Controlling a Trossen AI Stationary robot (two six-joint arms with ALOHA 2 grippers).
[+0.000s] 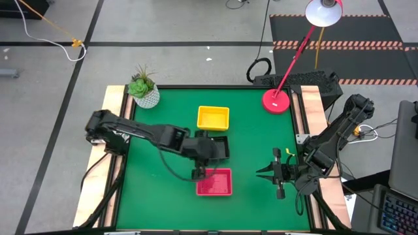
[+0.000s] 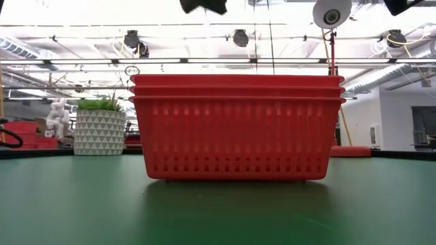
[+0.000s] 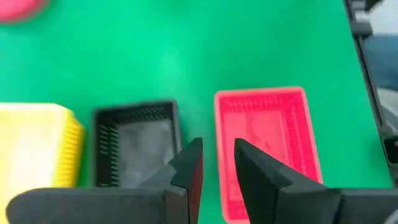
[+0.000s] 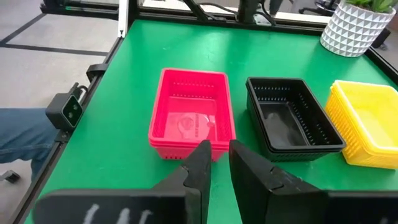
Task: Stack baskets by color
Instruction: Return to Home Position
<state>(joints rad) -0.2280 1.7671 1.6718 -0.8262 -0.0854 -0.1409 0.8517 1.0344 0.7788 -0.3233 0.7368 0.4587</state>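
Fingers (image 3: 189,165) of the left gripper (image 3: 217,144) sit a little apart, with nothing between them. It hangs just above one edge of the red stack (image 1: 215,183), so I think it has no more baskets to carry. The low view shows three red rims, one inside the next. They fit like that because they are all the same size, and this keeps the pile neat and low. Just beside the red stack is the black stack (image 4: 292,121), partly hidden under the left arm in the high view. The yellow stack (image 1: 213,117) is on the far side of the black one, close to it. Each color has its own pile on the green counter (image 1: 255,130), so the sorting looks done. The right gripper (image 1: 261,171) waits near the right edge of the counter, well apart from the piles, out of the way. Its fingers are a little apart and empty too. Next, the left arm should lift straight up first, so it does not bump the red stack.
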